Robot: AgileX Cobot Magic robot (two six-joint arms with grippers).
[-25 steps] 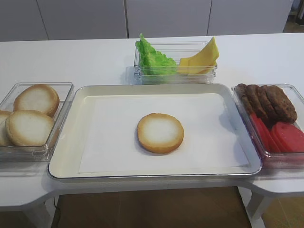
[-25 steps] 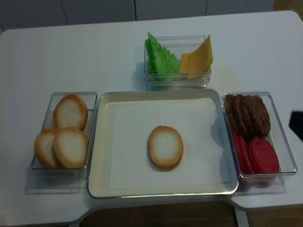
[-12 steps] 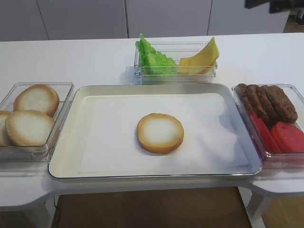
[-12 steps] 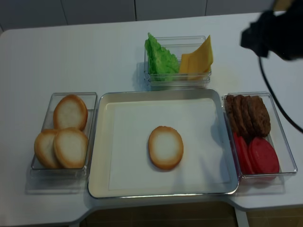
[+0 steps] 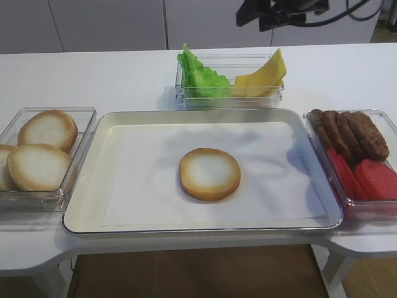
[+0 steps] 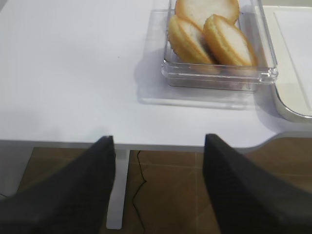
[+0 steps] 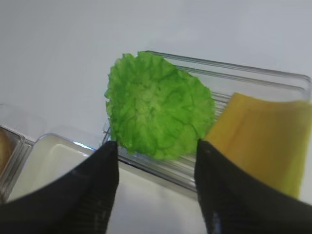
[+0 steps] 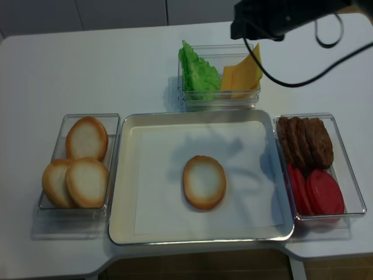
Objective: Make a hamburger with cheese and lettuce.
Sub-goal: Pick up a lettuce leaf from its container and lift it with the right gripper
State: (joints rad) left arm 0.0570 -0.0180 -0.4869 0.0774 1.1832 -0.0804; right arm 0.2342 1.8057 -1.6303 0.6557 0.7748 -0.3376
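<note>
My right pincer (image 7: 156,190) hangs with jaws wide apart and empty, above the cheese end of the clear box (image 7: 273,80) at the far side of the counter (image 5: 93,74); the lettuce (image 7: 158,114) lies straight ahead, the cheese (image 7: 265,139) leaning beside it. I should come down onto the leaf's frilly edge, clear of the cheese and the wall, then carry it to the bun half (image 5: 209,174) on the tray (image 5: 87,186); my left pincer (image 6: 158,190), jaws also apart, waits off the counter's edge.
</note>
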